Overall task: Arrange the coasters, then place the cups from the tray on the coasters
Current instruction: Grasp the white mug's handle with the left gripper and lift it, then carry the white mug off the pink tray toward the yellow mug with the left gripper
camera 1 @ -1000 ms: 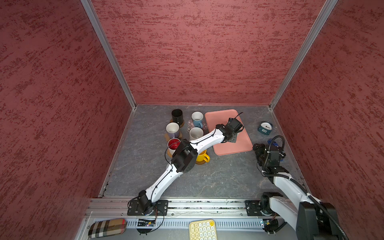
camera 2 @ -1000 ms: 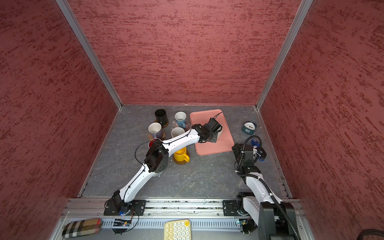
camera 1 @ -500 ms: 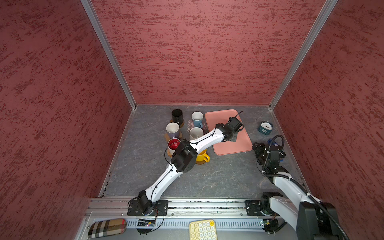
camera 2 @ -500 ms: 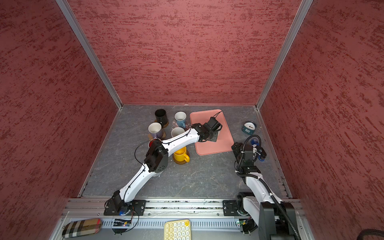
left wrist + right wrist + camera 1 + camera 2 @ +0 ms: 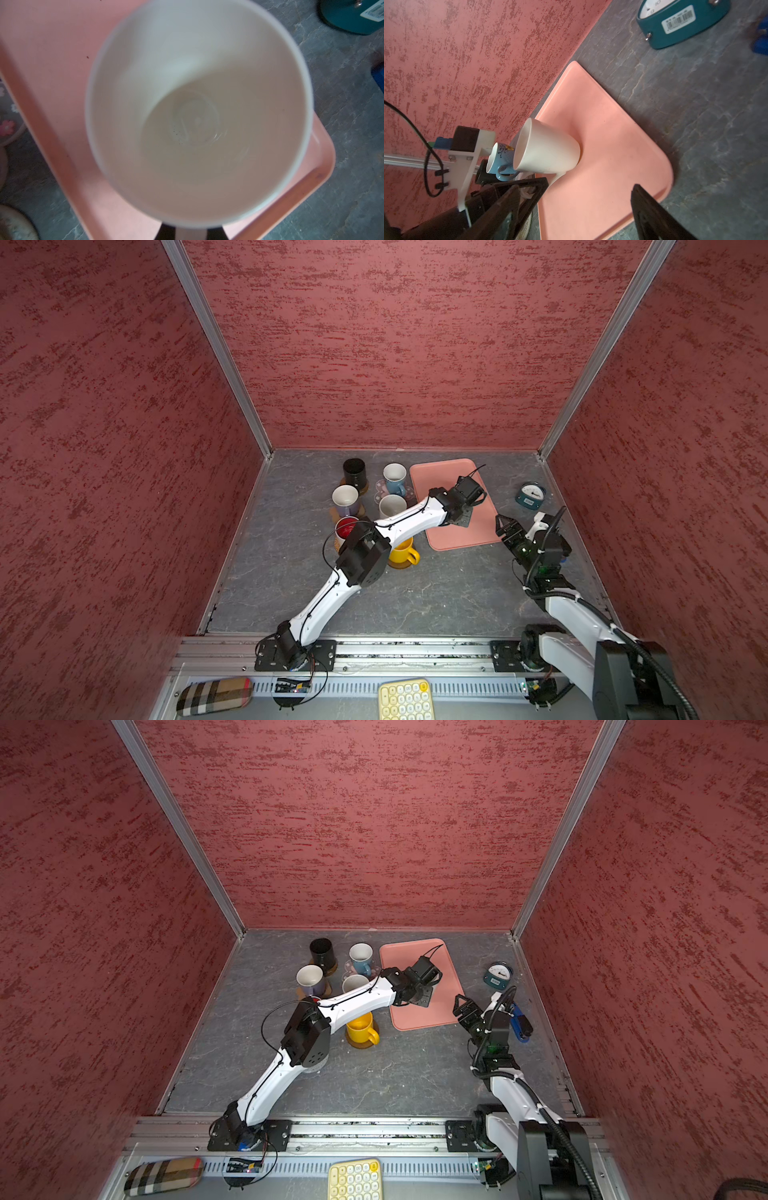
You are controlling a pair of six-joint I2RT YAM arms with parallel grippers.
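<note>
Left arm (image 5: 407,518) stretched diagonally across bench (image 5: 415,597), wrist over pink tray (image 5: 440,477). Left hand (image 5: 462,517) clamped on handle of cream cup (image 5: 548,151); cup on or just above tray, can't tell which. Right arm (image 5: 573,614) folded by tray's near right corner; right hand (image 5: 506,527) jaws apart, empty.

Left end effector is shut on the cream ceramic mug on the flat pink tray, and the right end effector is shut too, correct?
No: the right end effector is open, jaws apart in the right wrist view. The left end effector is shut on the cream ceramic mug on the flat pink tray.
</note>
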